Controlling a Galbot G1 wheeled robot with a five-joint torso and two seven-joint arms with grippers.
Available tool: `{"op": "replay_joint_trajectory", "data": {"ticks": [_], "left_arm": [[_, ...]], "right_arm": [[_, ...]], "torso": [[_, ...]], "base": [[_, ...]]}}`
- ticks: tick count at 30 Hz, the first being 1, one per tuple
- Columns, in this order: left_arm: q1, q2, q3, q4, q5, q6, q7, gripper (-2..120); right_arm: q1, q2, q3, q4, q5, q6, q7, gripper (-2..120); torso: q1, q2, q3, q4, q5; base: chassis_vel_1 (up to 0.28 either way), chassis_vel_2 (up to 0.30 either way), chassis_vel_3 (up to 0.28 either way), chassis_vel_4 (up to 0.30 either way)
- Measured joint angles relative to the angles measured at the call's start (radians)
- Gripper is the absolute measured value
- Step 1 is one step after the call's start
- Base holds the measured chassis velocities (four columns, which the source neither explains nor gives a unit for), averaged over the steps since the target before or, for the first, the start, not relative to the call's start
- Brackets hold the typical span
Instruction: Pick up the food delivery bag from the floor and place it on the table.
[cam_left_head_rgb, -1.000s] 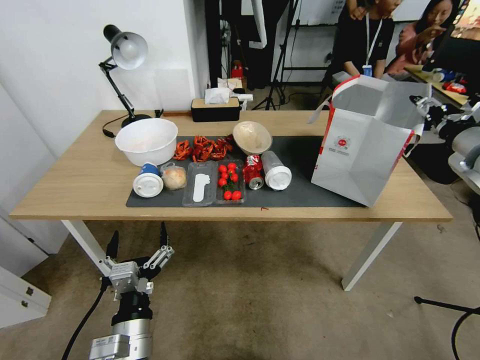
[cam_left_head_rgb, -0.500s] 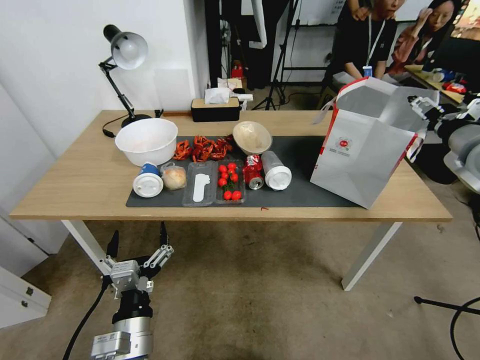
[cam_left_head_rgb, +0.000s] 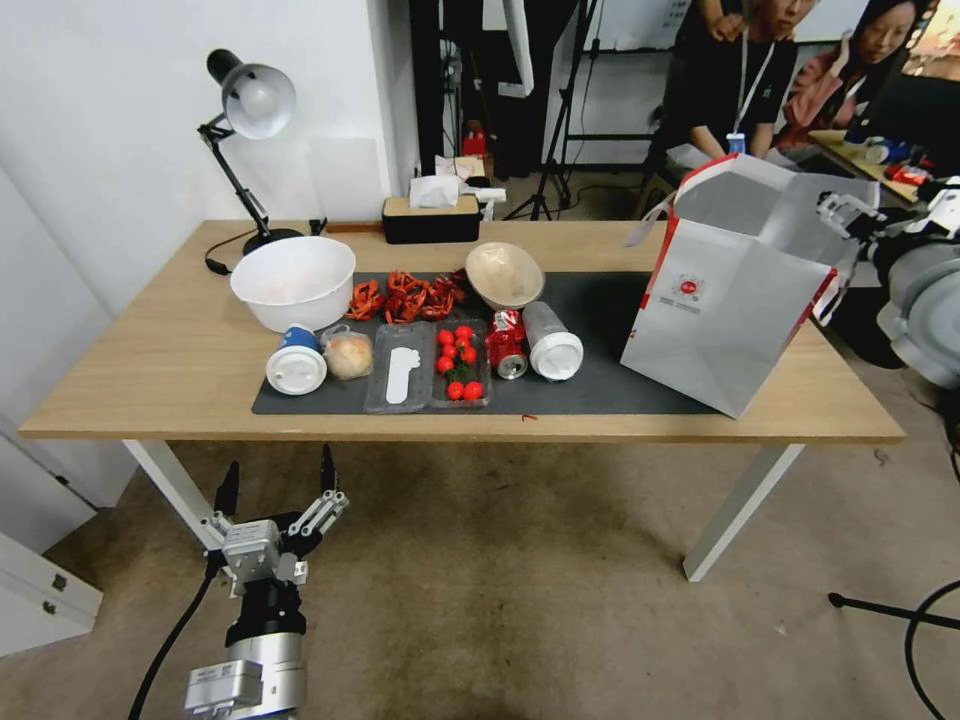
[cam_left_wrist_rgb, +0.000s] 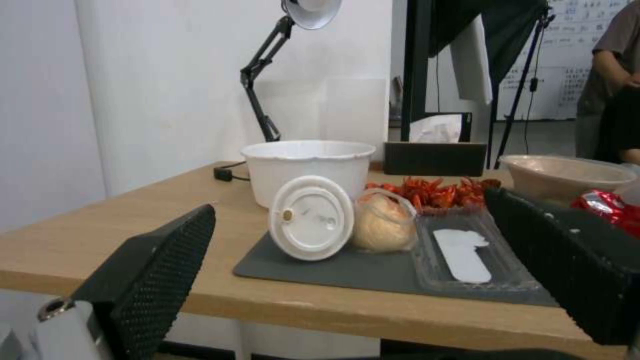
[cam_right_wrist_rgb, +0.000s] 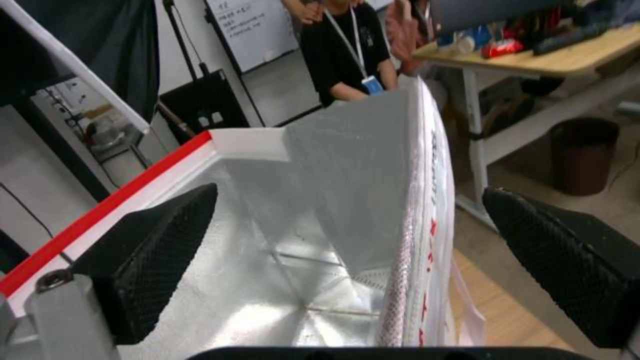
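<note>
White-and-red food delivery bag (cam_left_head_rgb: 725, 300) stands upright at the right end of the table (cam_left_head_rgb: 150, 385), partly on the dark mat (cam_left_head_rgb: 600, 390).

Its mouth gapes, showing bare crinkled silver lining; a round red logo marks its front. The right gripper (cam_left_head_rgb: 842, 212), fingers spread wide, straddles the bag's right rim. A white bowl (cam_left_head_rgb: 293, 281) sits near the mat's left end, its inside visible. The left gripper (cam_left_head_rgb: 275, 480) hangs open over the floor (cam_left_head_rgb: 520, 600). Since a second ago the bag has barely shifted.

open food delivery bag (cam_left_head_rgb: 725, 300) upright on table (cam_left_head_rgb: 170, 370)
</note>
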Motion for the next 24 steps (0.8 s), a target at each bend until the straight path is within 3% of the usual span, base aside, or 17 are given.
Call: {"op": "replay_joint_trajectory", "data": {"ticks": [18,24], "left_arm": [[0.011,-0.005,0.006,-0.013,0.011,-0.006,-0.003,100],[0.014,-0.007,0.006,-0.018,0.010,-0.010,-0.005,100]], "right_arm": [[-0.178,-0.063,0.119,0.119,-0.271,-0.031,0.003,100],[-0.252,-0.077,0.158,0.198,-0.323,0.026,-0.060,100]], "torso": [[0.000,0.000,0.000,-0.0001,0.0002],[0.000,0.000,0.000,0.0000,0.0000]], "base": [[0.000,0.000,0.000,0.000],[0.000,0.000,0.000,0.000]]}}
